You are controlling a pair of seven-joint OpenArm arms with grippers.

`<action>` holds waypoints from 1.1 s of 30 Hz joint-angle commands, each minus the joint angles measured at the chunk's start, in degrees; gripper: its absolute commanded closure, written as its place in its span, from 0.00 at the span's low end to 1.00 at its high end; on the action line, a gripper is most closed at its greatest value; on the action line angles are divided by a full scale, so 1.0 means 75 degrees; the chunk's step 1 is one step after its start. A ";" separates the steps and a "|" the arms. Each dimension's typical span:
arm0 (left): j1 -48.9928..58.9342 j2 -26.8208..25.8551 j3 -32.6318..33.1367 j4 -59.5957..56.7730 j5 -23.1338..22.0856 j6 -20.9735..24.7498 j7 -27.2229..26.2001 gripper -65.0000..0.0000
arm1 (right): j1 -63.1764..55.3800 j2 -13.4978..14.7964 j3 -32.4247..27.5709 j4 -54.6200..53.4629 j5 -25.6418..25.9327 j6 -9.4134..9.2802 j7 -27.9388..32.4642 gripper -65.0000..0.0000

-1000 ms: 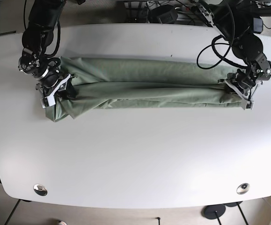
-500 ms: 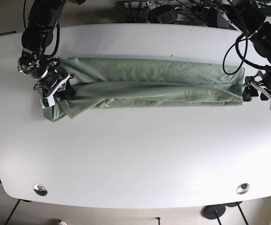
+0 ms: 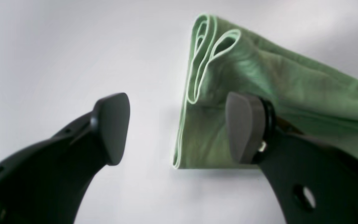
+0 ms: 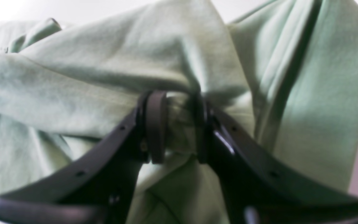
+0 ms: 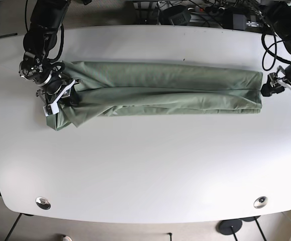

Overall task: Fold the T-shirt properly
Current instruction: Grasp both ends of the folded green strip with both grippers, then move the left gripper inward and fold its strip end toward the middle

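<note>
The green T-shirt (image 5: 160,88) lies as a long folded band across the white table (image 5: 145,165). My right gripper (image 5: 60,96) is at the band's left end in the base view. In the right wrist view it (image 4: 179,124) is shut on a bunched fold of the shirt (image 4: 104,77). My left gripper (image 5: 267,90) is just off the band's right end, open and empty. In the left wrist view its jaws (image 3: 179,127) are wide apart, with the shirt's layered end (image 3: 213,93) lying flat on the table beside the right finger (image 3: 244,127).
Two round metal fittings (image 5: 43,203) (image 5: 260,202) sit in the table near its front edge. Cables and equipment (image 5: 185,12) crowd the space behind the back edge. The table's right edge is close to my left gripper.
My left gripper has let go of the shirt's right end and moved right and slightly back, off the cloth. The right gripper still holds the left end in place.
</note>
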 commanded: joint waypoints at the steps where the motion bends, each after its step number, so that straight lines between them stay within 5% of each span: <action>1: -0.0032 -0.0063 0.0172 0.0108 -0.0206 -0.0013 -0.0140 0.31 | 0.0015 0.0086 0.0006 0.0060 -0.0128 -0.0035 -0.0171 0.78; 23: -0.0513 0.0476 0.0688 -0.0583 0.0251 -0.0013 -0.0292 0.32 | 0.0015 -0.0114 0.0018 0.0060 -0.0116 -0.0023 -0.0147 0.78; 25: -0.0513 0.0476 0.0840 -0.0583 0.0251 -0.0013 -0.0292 0.45 | 0.0015 -0.0114 0.0018 0.0060 -0.0104 -0.0023 -0.0147 0.78; 29: -0.0524 0.0476 0.1216 -0.0548 0.0239 -0.0013 -0.0292 0.94 | 0.0015 -0.0114 0.0053 0.0060 -0.0128 -0.0023 -0.0147 0.78; 33: -0.0489 0.0476 0.1216 0.0296 0.0227 -0.0013 -0.0245 0.94 | 0.0015 -0.0114 0.0065 0.0060 -0.0116 -0.0023 -0.0147 0.78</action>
